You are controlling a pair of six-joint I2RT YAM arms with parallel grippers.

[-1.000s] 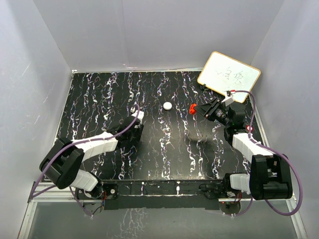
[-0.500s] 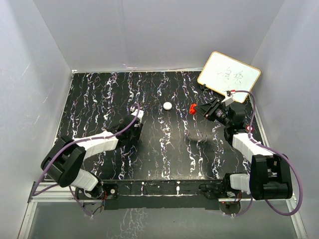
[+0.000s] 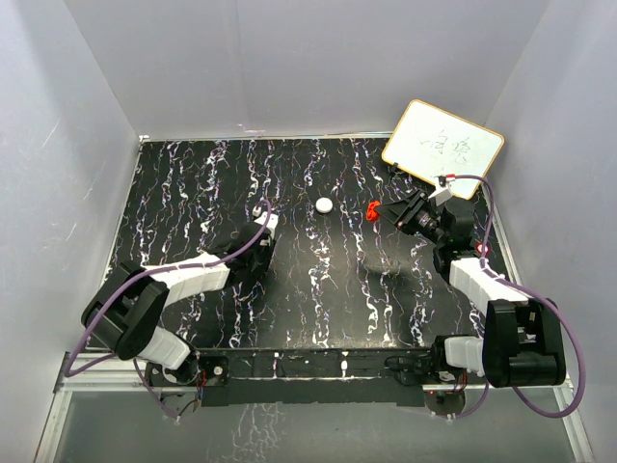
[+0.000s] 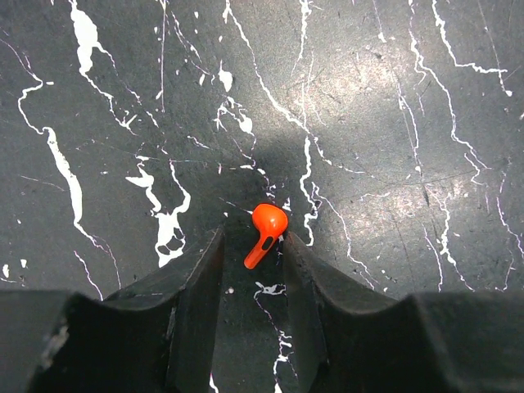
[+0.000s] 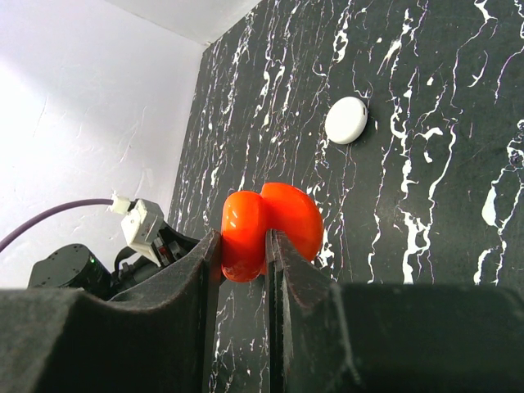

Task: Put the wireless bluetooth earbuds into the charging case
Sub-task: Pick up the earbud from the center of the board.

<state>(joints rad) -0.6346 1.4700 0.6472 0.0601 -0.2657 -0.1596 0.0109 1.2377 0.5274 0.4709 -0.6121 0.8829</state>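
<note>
A red earbud (image 4: 266, 229) lies on the black marbled table (image 4: 393, 123), stem pointing toward the wrist. My left gripper (image 4: 254, 239) is open, low over the table, with one finger on each side of the earbud; the earbud's head touches the right finger and a gap remains on the left. In the top view the left gripper (image 3: 262, 251) hides this earbud. My right gripper (image 5: 244, 236) is shut on the red charging case (image 5: 286, 217) and holds it above the table at the right (image 3: 371, 209). No other earbud shows.
A white round disc (image 3: 325, 204) lies on the table between the two grippers; it also shows in the right wrist view (image 5: 346, 119). A small whiteboard (image 3: 442, 147) leans at the back right corner. White walls enclose the table on three sides.
The left arm's elbow has shifted slightly right while its gripper stays over the same spot. The right arm and the red case have not moved.
</note>
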